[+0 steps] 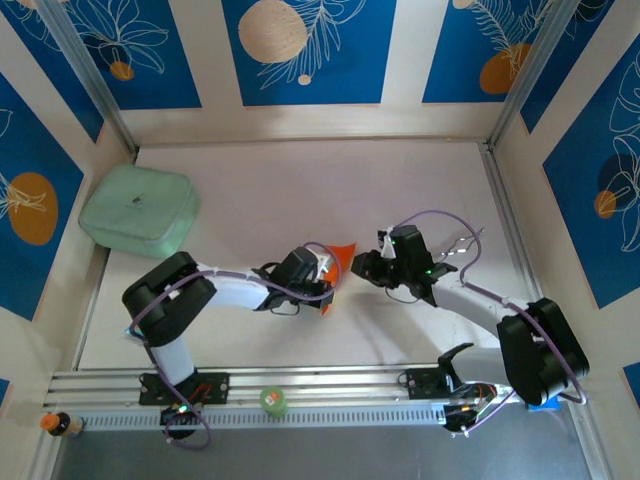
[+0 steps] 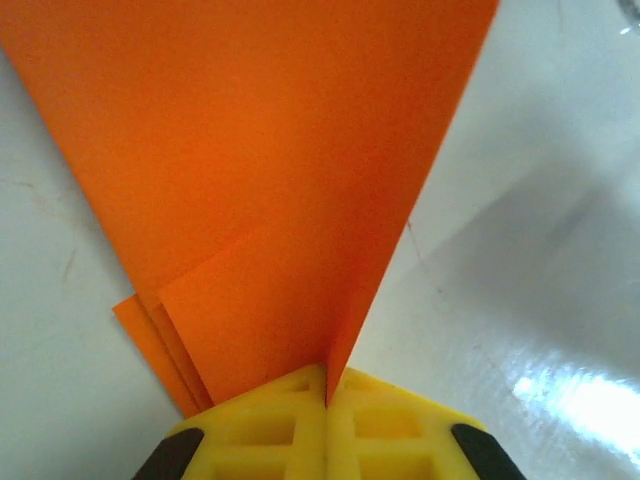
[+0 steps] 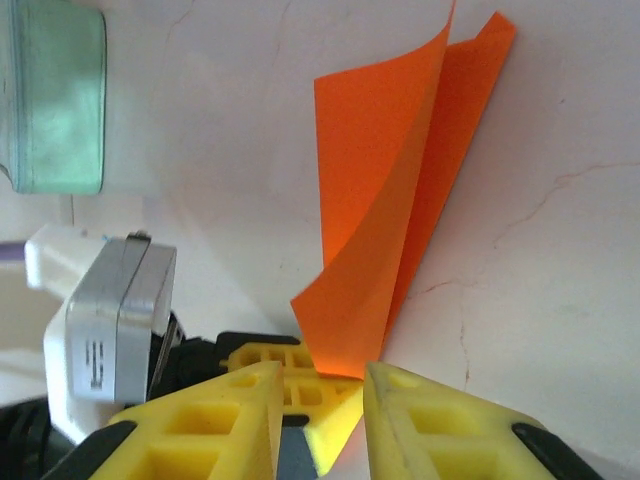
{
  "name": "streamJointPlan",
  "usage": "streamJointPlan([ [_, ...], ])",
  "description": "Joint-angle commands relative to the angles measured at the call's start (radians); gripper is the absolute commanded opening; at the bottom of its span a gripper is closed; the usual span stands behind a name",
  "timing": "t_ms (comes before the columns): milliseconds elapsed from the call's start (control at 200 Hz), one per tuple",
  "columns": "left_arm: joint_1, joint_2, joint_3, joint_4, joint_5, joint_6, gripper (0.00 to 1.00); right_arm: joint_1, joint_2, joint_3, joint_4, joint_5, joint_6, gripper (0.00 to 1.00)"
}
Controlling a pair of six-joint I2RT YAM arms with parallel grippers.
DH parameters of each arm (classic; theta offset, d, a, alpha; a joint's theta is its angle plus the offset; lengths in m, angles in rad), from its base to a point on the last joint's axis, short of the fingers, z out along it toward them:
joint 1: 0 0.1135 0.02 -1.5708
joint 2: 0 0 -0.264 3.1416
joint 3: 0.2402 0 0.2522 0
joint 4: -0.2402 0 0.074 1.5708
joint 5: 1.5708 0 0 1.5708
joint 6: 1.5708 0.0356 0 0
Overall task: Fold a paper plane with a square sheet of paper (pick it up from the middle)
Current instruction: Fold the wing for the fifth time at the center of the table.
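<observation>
A soft green pad [image 1: 138, 210] is lying by the far left corner of the desk [image 1: 300, 190]. The left pincer [image 1: 327, 277] is reaching toward the middle of the desk. Its yellow fingers [image 2: 300, 398] are pressing together on the square sheet of paper [image 2: 270, 170], pinching it right at its pointy end. The paper is standing up off the desk near the middle, a bit closer to the near edge. It is looking bright orange and smooth. It is folded into a pointy wedge, with some layers peeking out on one side and one flap curling open. It is probably very light and bendy, so it is going to flop or crumple if squeezed hard. A good spot to hold is likely along the fold, close to the point, where the layers are meeting. The right pincer [image 3: 320, 420] is sitting just beside the paper's point with its fingers apart, seemingly gripping nothing.
</observation>
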Motion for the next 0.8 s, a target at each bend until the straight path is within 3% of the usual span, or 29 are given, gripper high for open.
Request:
streamJointPlan([
  [0, 0.036, 0.074, -0.056, 0.063, 0.141, -0.067, 0.05, -0.010, 0.048, 0.040, -0.001, -0.115, -0.065, 0.24],
  [170, 0.053, 0.093, -0.062, 0.094, 0.177, -0.086, 0.02, -0.001, 0.135, 0.033, 0.083, -0.214, -0.054, 0.15],
  [795, 0.117, 0.105, -0.162, 0.314, 0.275, -0.202, 0.00, 0.008, 0.359, 0.149, 0.135, -0.322, -0.086, 0.09],
])
